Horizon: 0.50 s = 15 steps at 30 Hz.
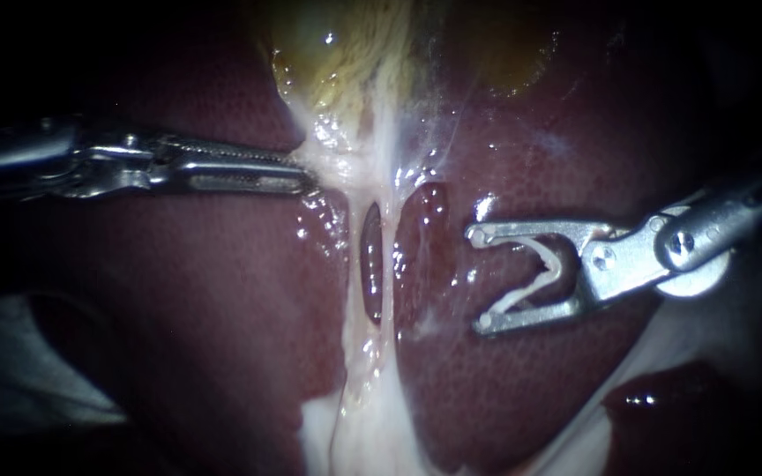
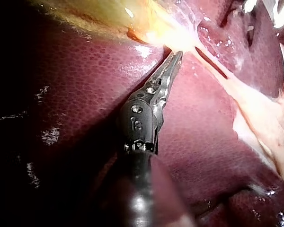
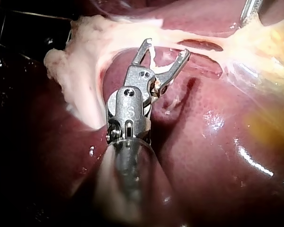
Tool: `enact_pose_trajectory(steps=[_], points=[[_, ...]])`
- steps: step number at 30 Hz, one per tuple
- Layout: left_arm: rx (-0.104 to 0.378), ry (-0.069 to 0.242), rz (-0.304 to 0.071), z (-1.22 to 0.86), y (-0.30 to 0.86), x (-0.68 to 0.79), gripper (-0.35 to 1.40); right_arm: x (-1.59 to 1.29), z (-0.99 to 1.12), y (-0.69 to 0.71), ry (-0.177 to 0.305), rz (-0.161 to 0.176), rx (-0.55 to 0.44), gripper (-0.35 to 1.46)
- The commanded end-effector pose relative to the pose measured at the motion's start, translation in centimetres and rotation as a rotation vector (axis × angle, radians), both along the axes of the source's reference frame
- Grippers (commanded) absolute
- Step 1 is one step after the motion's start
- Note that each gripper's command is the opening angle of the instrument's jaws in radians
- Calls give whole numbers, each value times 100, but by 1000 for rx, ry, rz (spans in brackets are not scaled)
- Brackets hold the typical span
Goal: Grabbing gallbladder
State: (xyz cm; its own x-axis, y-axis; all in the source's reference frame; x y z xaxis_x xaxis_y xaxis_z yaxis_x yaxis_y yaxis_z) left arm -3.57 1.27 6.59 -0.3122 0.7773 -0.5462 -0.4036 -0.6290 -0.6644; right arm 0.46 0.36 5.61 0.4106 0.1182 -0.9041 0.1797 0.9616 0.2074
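- Nearest: right instrument (image 1: 478, 280) over liver (image 1: 222, 308). Jaws wide apart, white clip (image 1: 522, 295) seated between them and touching both. Not touching tissue.
- Just beside: pale strands (image 1: 388, 264) taut, running down from gallbladder, dark slit between them.
- Beyond: left instrument (image 1: 308, 173), jaws pinched narrow on pale lower edge of gallbladder (image 1: 337, 62), where strands begin.
- Farthest: yellowish gallbladder body, partly in shadow.
- Progress, judged: grab looks made, but bite small, at very tips. Left to do: confirm hold, pull.
- Obstacles: none seen. Wet, glistening tissue, so slip likely.
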Motion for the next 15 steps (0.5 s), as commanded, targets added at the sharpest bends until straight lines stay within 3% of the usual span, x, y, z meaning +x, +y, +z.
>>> enact_pose_trajectory(steps=[1, 7, 10, 15], points=[[8, -3, 4, -4, -1, 1, -35, 0, 0, 0, 0, 0, 0, 50], [43, 13, 9, -35, 4, 7, -35, 0, 0, 0, 0, 0, 0, 50], [55, 6, 14, -51, 17, 17, -35, 0, 0, 0, 0, 0, 0, 50], [55, 22, -9, -70, 39, 43, -35, 0, 0, 0, 0, 0, 0, 50]])
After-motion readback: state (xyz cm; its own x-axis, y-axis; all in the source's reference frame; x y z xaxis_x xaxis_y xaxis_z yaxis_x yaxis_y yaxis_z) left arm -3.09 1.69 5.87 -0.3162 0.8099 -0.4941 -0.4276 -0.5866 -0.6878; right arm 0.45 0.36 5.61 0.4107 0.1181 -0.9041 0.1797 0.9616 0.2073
